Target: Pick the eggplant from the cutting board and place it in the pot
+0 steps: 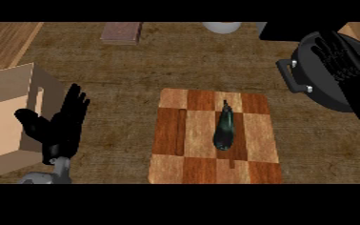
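A dark, slim eggplant [224, 129] lies lengthwise in the middle of the checkered wooden cutting board [175, 138], stem pointing away from me. The black pot [314, 83] with a black side handle sits at the right edge, beyond the board's far right corner. My right hand [336, 57] hovers over the pot, fingers straight, holding nothing. My left hand [62, 122] rests open at the lower left, fingers up, well left of the board.
A light tan box [20, 109] stands at the left edge beside my left hand. A brownish block [121, 32] and a white round dish [222, 26] lie at the far side of the counter. A dark object [288, 30] sits behind the pot.
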Motion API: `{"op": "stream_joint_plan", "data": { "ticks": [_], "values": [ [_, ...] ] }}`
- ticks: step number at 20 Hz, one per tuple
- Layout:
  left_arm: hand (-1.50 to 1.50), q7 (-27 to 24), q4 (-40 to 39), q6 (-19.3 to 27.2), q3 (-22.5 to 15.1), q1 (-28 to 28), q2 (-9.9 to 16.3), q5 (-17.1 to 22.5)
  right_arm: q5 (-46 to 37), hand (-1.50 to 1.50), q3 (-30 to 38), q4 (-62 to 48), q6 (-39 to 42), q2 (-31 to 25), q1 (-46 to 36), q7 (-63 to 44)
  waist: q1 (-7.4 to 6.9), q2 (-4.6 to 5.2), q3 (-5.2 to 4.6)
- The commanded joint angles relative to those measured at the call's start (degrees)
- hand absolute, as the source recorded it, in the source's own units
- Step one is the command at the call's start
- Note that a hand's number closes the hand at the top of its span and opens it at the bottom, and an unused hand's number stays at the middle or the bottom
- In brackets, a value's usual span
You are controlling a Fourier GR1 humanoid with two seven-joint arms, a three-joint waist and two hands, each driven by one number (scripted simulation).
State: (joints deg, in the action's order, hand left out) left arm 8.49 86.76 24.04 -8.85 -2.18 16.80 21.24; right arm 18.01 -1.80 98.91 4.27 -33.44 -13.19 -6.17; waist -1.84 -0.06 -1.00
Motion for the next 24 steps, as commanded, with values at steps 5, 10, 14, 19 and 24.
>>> {"op": "stream_joint_plan", "data": {
  "ticks": [5, 10, 14, 19, 24],
  "values": [
    [0.0, -13.02, 3.23, -1.93, -1.25, 1.1, 0.46, -5.96, -13.4, 1.5, 5.72, 11.23, -16.58, 3.4, 5.81, 8.19, 5.35, -1.18, 0.95],
    [0.0, -13.47, 5.45, -1.67, -1.64, 2.39, 0.65, -6.34, -28.52, -1.5, 9.44, 5.33, -33.54, 6.06, 19.57, 0.69, 7.9, -1.05, 0.88],
    [0.0, -16.26, 5.13, -3.3, -4.37, 2.94, -1.17, -7.29, -40.5, -1.5, -4.04, 16.97, -43.24, 17.99, 26.84, 8.07, 4.51, -0.61, 0.88],
    [0.0, -17.74, 4.46, -3.09, -5.19, 1.64, -2.02, -9.35, -61.64, -1.5, -17.45, 21.21, -47.45, 24.59, 31.05, -1.08, 2.26, -0.03, 0.78],
    [0.0, -18.38, 4.24, -4.76, -4.76, 2.8, -1.6, -8.42, -71.4, -1.5, -18.07, 21.15, -32.9, 22.27, 35.15, -16.86, 1.77, 0.18, 0.62]
  ]
}}
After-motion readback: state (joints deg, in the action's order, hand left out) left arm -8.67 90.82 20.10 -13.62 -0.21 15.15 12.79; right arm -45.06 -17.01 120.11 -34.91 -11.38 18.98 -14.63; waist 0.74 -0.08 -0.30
